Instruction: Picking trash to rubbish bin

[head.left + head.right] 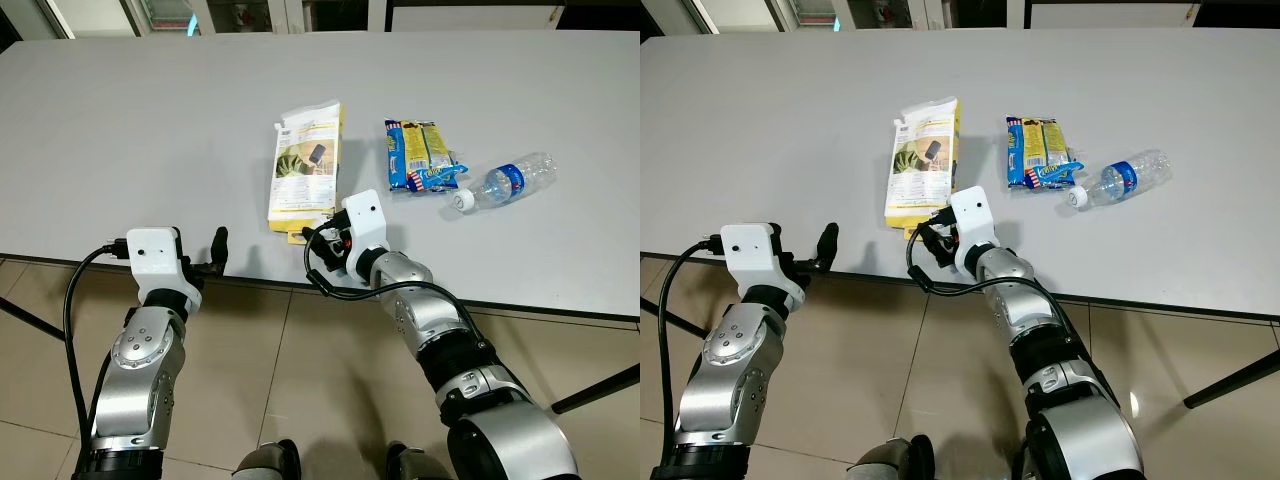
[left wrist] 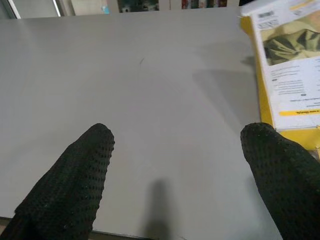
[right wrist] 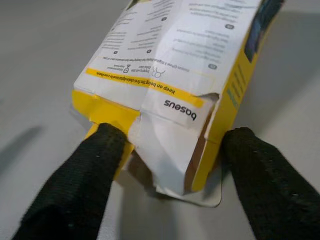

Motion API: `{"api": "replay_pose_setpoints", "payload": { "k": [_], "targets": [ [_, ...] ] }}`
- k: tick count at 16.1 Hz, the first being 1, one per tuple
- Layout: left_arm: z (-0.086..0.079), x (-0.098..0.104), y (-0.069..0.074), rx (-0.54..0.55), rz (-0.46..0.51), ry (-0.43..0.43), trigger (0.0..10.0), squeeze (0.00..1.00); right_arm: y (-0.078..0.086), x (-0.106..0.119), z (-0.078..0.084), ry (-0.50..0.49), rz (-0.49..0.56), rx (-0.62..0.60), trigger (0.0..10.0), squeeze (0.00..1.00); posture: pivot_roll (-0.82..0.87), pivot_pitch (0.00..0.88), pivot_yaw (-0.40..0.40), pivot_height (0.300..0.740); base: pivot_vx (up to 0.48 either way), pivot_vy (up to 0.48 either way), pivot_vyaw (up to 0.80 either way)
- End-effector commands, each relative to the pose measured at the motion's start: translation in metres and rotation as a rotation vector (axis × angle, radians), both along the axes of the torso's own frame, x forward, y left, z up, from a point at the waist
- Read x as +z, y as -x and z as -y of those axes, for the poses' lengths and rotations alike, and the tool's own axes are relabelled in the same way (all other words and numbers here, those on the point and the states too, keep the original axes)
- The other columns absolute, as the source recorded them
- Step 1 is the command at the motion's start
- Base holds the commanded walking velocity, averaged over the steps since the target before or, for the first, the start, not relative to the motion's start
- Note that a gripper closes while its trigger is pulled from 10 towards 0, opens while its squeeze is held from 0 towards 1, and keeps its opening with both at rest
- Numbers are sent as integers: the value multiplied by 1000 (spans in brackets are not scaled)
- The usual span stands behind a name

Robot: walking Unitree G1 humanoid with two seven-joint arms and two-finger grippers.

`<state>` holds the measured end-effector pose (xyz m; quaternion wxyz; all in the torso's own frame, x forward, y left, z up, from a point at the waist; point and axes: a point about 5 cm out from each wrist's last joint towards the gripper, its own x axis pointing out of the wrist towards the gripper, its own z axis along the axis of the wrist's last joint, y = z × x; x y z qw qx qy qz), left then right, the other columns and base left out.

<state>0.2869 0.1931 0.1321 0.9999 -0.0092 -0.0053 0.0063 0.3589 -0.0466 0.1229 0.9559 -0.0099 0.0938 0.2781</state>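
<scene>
Right gripper at the torn end of the box, near the tabletop's front edge.

Left eye view: a grey tabletop point(image 1: 120, 120) carries a yellow-and-white box point(image 1: 305, 165) ending short of the front edge, a blue snack pack point(image 1: 415, 155) beside it, and a bottle point(image 1: 510, 182) lying further right with its white cap toward the pack. The right gripper point(image 1: 318, 238) sits at the box's near end; the left gripper point(image 1: 215, 252) hovers at the front edge, apart from the box.
Left wrist view: its fingers point(image 2: 75, 180) are spread over bare tabletop, the box corner just beside one.
Right wrist view: the fingers point(image 3: 85, 175) stand spread either side of the box's torn end; one touches the yellow flap, the other lies just beside the box.
</scene>
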Motion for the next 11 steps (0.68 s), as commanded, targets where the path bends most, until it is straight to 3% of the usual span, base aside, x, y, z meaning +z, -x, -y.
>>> {"api": "replay_pose_setpoints", "payload": {
  "k": [1, 11],
  "targets": [
    [-5, -1, 3, 23, -10, -15, 10000, 0, 4, -9, -3, -4, -37, 14, 0, 0, 5, 160, 126, 740, 0, 0, 0],
    [-4, -1, 2, 27, -7, -19, 10000, 0, 4, -10, -1, 4, -30, 6, 0, 0, 3, 157, 126, 740, 0, 0, 0]
  ]
}}
